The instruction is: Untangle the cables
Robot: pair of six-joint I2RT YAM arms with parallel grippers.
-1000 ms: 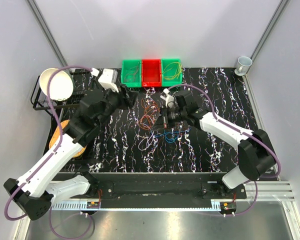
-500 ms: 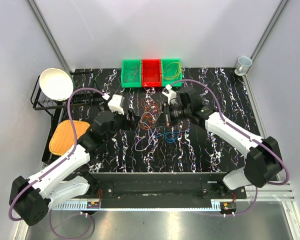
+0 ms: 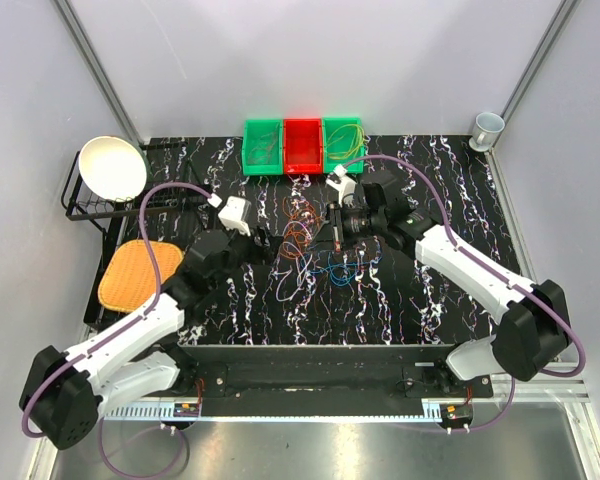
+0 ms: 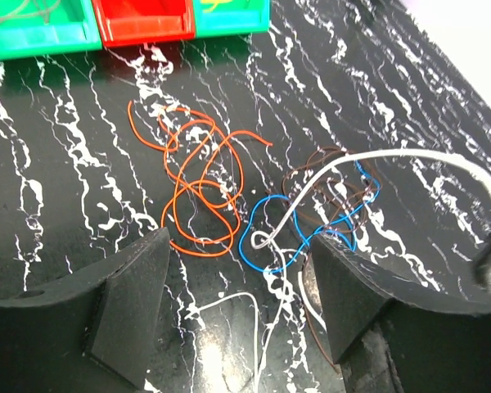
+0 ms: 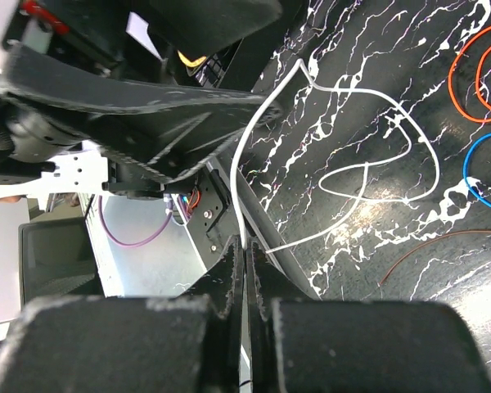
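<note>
Tangle of thin cables (image 3: 310, 248) lies on the black marbled table (image 3: 450, 180), a little nearer the arm bases than the red bin (image 3: 302, 145).

The right gripper (image 5: 245, 255) reaches in from the right of that bin. Its jaws are pressed together on the white cable (image 4: 393, 153), which climbs out of the heap to the pinch. Held raised like this, the strand seems meant to be drawn free, so that its crossings with the others open up and can be read.

The left gripper (image 4: 239, 282) reaches in from the left of the heap, well above the table. Its jaws stand well apart with nothing between them. They are still clear of the cables, probably ready to pin or take a second strand. That would stop the pull on the white one from dragging the whole pile along.

The orange cable (image 4: 200, 184) lies in loose loops between the red bin and the left gripper. It sits beside the blue and brown cable (image 4: 315, 160) knot, and I cannot tell whether it touches the blue loop.

The green bin (image 3: 343, 145) touching the red bin's right side holds yellow-green cables (image 3: 348, 138). Freed strands are likely sorted into bins.
</note>
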